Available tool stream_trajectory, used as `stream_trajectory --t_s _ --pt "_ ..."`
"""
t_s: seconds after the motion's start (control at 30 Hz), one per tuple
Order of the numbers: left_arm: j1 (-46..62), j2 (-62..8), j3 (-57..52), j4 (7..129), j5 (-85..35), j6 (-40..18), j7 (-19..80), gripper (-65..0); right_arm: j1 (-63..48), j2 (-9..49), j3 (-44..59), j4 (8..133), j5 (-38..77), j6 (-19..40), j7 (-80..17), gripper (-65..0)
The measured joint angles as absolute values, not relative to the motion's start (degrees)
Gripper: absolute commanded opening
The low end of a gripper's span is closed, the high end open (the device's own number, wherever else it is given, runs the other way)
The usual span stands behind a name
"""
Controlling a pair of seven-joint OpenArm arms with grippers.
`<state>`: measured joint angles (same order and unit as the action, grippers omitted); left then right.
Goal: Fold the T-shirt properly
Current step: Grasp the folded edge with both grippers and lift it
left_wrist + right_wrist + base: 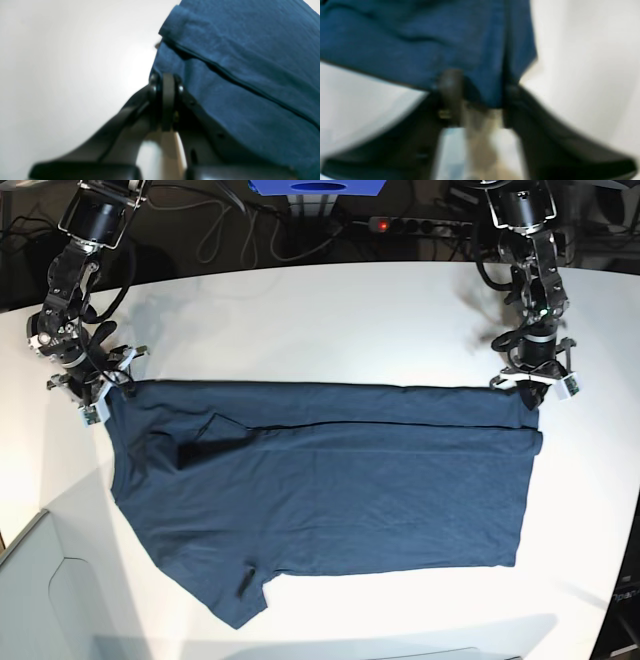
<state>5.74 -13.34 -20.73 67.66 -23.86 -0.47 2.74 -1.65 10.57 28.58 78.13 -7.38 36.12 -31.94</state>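
The dark navy T-shirt (330, 480) lies spread on the white table (350, 310), its far edge folded over towards the front. In the base view my left gripper (532, 385) is at the shirt's far right corner. Its wrist view shows the gripper (167, 82) shut, pinching the edge of the T-shirt (237, 75). My right gripper (103, 395) is at the far left corner. In the blurred right wrist view the gripper (481, 87) has its fingers (450, 80) apart, with the hem of the T-shirt (420, 42) between them.
A power strip (420, 225), cables and a blue box (320, 188) lie behind the table's far edge. A grey bin (50, 600) stands at the front left corner. Bare table shows beyond the shirt's far edge.
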Motion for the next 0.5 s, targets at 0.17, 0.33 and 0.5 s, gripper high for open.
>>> stream_trajectory --t_s 0.17,0.33,0.5 --pt "7.8 -12.5 -20.8 70.2 -23.8 -0.2 3.1 -65.0 -2.1 10.6 28.2 79.7 -8.4 36.4 -32.5 -64.5" --pt "12.6 -12.0 -20.7 76.8 -23.7 0.2 6.3 -65.0 -4.3 11.0 28.1 86.2 -11.7 36.7 -37.0 -65.0" --pt "16.1 -11.6 -20.6 84.7 -23.4 0.5 7.9 -65.0 -4.1 12.6 27.9 94.8 -10.8 36.8 -40.2 -65.0"
